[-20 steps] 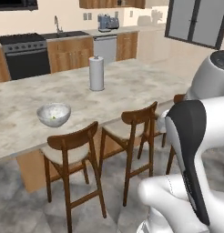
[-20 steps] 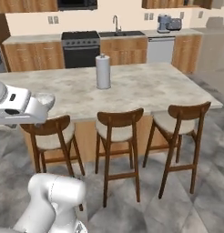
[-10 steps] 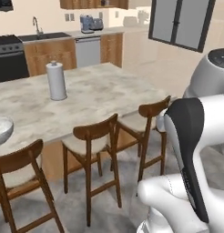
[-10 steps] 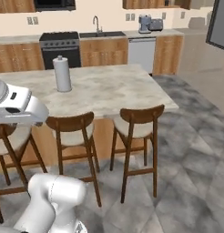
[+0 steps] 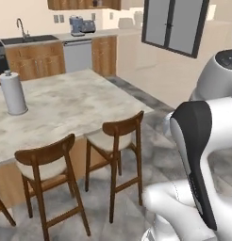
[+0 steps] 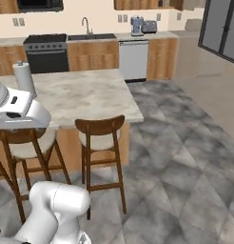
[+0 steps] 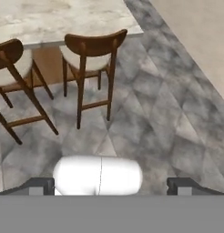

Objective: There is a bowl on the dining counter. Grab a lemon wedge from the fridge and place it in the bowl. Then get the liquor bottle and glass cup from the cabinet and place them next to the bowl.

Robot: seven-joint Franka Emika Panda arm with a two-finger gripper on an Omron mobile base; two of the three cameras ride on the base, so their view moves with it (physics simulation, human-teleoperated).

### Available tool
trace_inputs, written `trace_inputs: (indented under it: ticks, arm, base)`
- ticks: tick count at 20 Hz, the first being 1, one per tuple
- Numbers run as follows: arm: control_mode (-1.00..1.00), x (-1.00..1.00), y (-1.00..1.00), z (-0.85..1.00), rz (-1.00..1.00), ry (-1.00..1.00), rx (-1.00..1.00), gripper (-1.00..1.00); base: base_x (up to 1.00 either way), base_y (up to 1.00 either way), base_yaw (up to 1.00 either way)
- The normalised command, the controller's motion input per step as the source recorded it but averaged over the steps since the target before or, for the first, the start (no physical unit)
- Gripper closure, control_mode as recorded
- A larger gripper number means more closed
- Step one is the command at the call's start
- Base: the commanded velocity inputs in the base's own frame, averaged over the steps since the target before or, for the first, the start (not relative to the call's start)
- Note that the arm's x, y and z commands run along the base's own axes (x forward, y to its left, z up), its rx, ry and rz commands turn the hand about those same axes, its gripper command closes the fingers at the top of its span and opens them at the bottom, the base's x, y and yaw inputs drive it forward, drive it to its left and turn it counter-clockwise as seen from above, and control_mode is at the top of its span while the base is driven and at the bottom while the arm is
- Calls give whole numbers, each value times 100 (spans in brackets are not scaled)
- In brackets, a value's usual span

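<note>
The dining counter point(image 5: 66, 103) point(image 6: 85, 93) is a pale marble island whose right end is in front of me. The bowl, the lemon wedge, the liquor bottle and the glass cup are out of view. Wooden wall cabinets point(image 5: 85, 4) point(image 6: 142, 5) hang along the back wall. A tall grey double-door unit with a dark frame point(image 5: 174, 26) point(image 6: 223, 28) stands at the right; I cannot tell whether it is the fridge. My gripper point(image 7: 111, 186) points down at the grey floor, open, with nothing between its fingertips point(image 7: 41, 185).
Wooden stools point(image 5: 115, 141) point(image 6: 100, 138) point(image 7: 93, 50) line the counter's near side. A paper towel roll point(image 5: 13, 93) point(image 6: 24, 78) stands on the counter. The stove point(image 6: 45, 50), sink point(image 6: 90, 35) and dishwasher point(image 6: 133, 57) run along the back wall. Open tiled floor point(image 6: 185, 157) lies to the right.
The whole picture has shifted left, so the base has turned or driven right. The bowl has slid out of the left base view. The gripper stays open.
</note>
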Motion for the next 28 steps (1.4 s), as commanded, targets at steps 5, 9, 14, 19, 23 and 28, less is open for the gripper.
trace_inputs:
  ticks: [5, 9, 14, 19, 23, 28]
  arm:
    - [100, 0, 0, 0, 0, 0, 0, -100]
    - [100, 0, 0, 0, 0, 0, 0, -100]
    - [100, 0, 0, 0, 0, 0, 0, -100]
    - [100, 0, 0, 0, 0, 0, 0, -100]
    - [100, 0, 0, 0, 0, 0, 0, -100]
    - [100, 0, 0, 0, 0, 0, 0, -100]
  base:
    - [53, -100, 1]
    - [67, -100, 8]
    - [87, -100, 17]
    - [99, -100, 27]
    - [100, -99, 31]
    - [100, -96, 29]
